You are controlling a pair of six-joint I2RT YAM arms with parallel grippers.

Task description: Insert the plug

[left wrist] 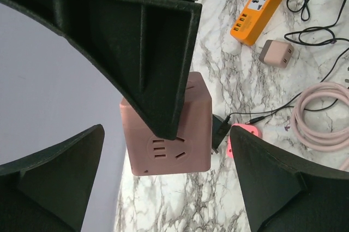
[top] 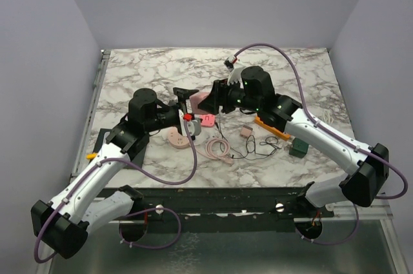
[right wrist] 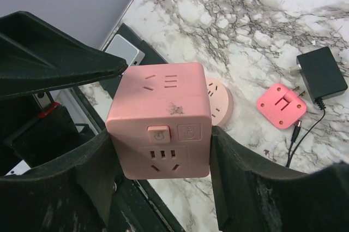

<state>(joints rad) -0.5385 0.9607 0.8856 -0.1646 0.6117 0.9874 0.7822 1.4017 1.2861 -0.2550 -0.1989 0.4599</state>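
Right wrist: cube (right wrist: pixel 158 106) within right claw (right wrist: pixel 161 147)

Both arms are reaching in toward the middle, wrists pretty much facing each other. My left arm (top: pixel 97 177) runs forward from its base with the elbow low and the forearm angled up and to the right. The left gripper (top: pixel 188 107) has its jaws spread as wide as they go, with nothing in them. My right arm (top: pixel 322 135) comes in from the right, elbow bent and wrist turned left. The right gripper (right wrist: pixel 161 144) has both fingers (right wrist: pixel 92 172) pressed flat on opposite sides of the cube (right wrist: pixel 158 101). The two grippers are nearly nose to nose.
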